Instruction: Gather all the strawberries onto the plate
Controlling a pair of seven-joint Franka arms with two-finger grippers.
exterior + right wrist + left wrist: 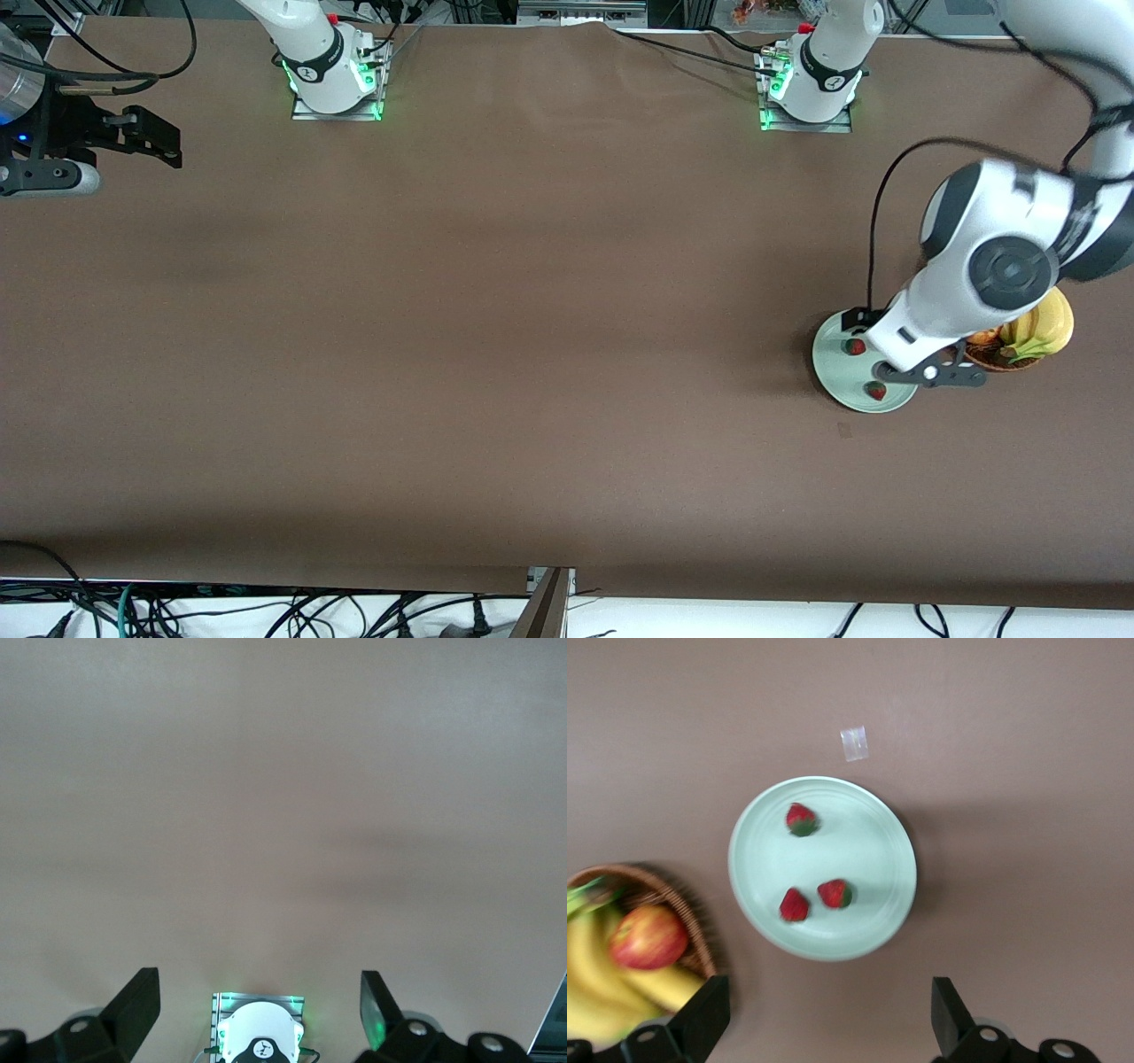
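The pale green plate (pixel 864 828) (pixel 828 372) lies near the left arm's end of the table. Three strawberries (pixel 801 819) (pixel 794 904) (pixel 835 894) rest on it, apart from one another. In the front view two of them show (pixel 855 346) (pixel 876 391); the left arm's hand covers the third. My left gripper (pixel 828 997) hangs open above the plate's edge, nothing between its fingers. My right gripper (pixel 260 988) (pixel 151 142) waits open and empty in the air at the right arm's end of the table.
A brown wicker basket (pixel 660 889) (pixel 990 361) stands right beside the plate, holding a red-yellow apple (pixel 648 937) and bananas (pixel 602 992) (pixel 1045 328). A small scrap of tape (pixel 854 743) (pixel 843 430) lies on the brown table nearer the front camera than the plate.
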